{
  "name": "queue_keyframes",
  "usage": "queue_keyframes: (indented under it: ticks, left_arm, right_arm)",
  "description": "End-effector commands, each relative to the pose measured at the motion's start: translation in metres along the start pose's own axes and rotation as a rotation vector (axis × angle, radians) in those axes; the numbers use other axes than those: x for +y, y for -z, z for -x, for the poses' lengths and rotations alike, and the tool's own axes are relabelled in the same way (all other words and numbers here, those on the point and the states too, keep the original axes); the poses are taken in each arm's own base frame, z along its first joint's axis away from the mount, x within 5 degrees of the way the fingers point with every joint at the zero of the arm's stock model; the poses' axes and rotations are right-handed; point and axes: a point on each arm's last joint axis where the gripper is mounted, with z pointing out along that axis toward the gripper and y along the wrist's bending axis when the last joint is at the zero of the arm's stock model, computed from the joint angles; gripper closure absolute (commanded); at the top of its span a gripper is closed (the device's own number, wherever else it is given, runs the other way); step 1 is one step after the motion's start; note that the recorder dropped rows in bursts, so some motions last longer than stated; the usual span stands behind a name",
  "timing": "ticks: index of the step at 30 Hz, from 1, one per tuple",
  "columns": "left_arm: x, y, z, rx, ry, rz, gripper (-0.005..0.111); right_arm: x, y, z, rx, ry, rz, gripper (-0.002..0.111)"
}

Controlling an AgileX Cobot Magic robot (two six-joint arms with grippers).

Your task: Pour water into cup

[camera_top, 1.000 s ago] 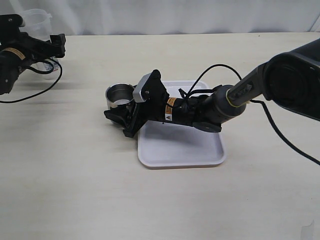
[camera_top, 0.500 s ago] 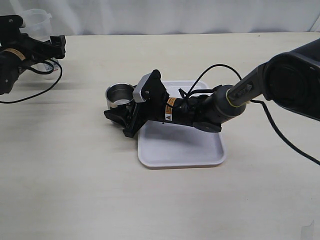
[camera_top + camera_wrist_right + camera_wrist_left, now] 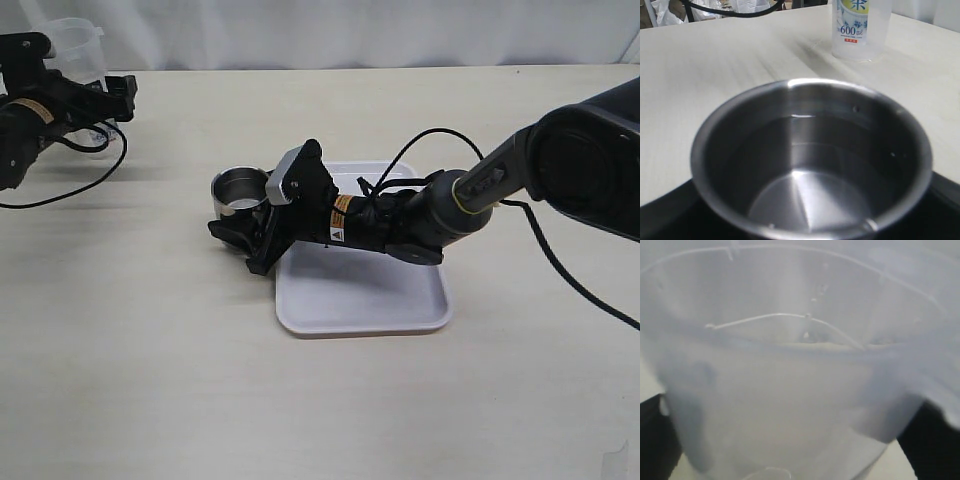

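The steel cup [image 3: 240,189] stands on the table just left of the tray. In the right wrist view the cup [image 3: 810,160] fills the frame, and a clear liquid line shows on its inner wall. My right gripper [image 3: 241,207] is shut on the cup, its black fingers [image 3: 662,220] pressed against both sides. The translucent plastic container [image 3: 76,42] stands at the far left back and also shows in the right wrist view [image 3: 860,29]. My left gripper [image 3: 117,92] is open around the container [image 3: 790,390], which holds water. A narrow gap shows beside each finger [image 3: 657,440].
A white tray [image 3: 400,300] lies under my right arm at the table's middle. A black cable [image 3: 70,170] loops on the table by the left arm. A white curtain hangs behind the table's back edge.
My left gripper has shifted slightly to the right at the container. The right gripper and the cup have not moved.
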Motion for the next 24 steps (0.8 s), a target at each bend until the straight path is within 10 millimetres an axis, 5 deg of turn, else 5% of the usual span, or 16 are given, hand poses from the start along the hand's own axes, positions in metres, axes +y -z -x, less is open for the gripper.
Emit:
queue_keyframes:
  ticks: [1, 24]
  left_arm:
    - [-0.002, -0.001, 0.003, -0.010, 0.014, -0.009, 0.004]
    - [-0.006, 0.023, 0.021, -0.002, 0.009, -0.002, 0.004]
  right_arm:
    - [0.000, 0.001, -0.003, 0.035, 0.000, -0.009, 0.104]
    - [0.000, 0.001, -0.003, 0.035, 0.000, -0.009, 0.104]
